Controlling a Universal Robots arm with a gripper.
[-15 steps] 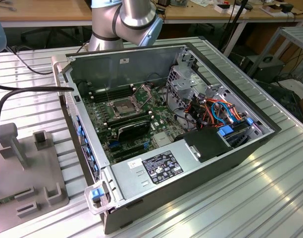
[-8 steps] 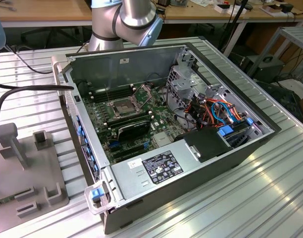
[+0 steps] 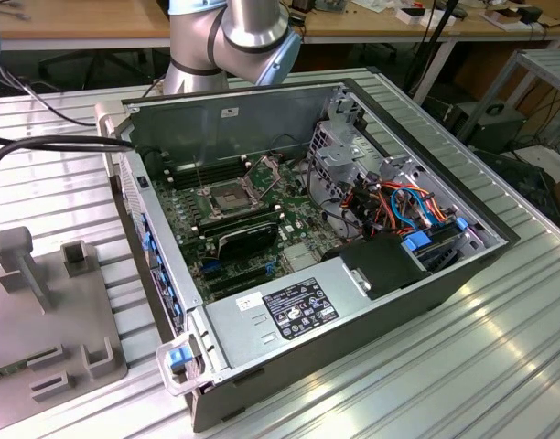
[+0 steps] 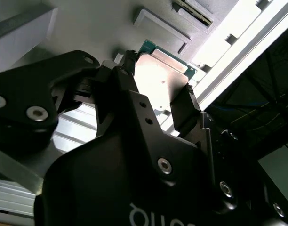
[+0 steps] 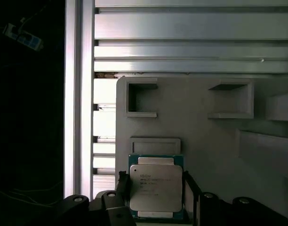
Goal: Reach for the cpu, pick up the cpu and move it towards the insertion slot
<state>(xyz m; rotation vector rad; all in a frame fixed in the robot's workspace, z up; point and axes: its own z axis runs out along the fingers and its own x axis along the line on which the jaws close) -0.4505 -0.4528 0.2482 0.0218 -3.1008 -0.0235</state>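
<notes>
Ribbed aluminium table (image 5: 181, 28) carries a grey fixture plate (image 5: 205, 132); the cpu (image 5: 156, 186) is lid-up over that plate, just beside a raised rectangular block (image 5: 155, 145). The gripper (image 5: 156, 195) is clamped on the cpu: in both wrist views its black fingers (image 4: 187, 96) bear on two opposite edges, with the chip centred between them. In the exterior view the insertion slot (image 3: 227, 194) sits inside the open computer case (image 3: 262, 110), its metal plate tilted up, with the arm (image 3: 234, 32) behind the case.
</notes>
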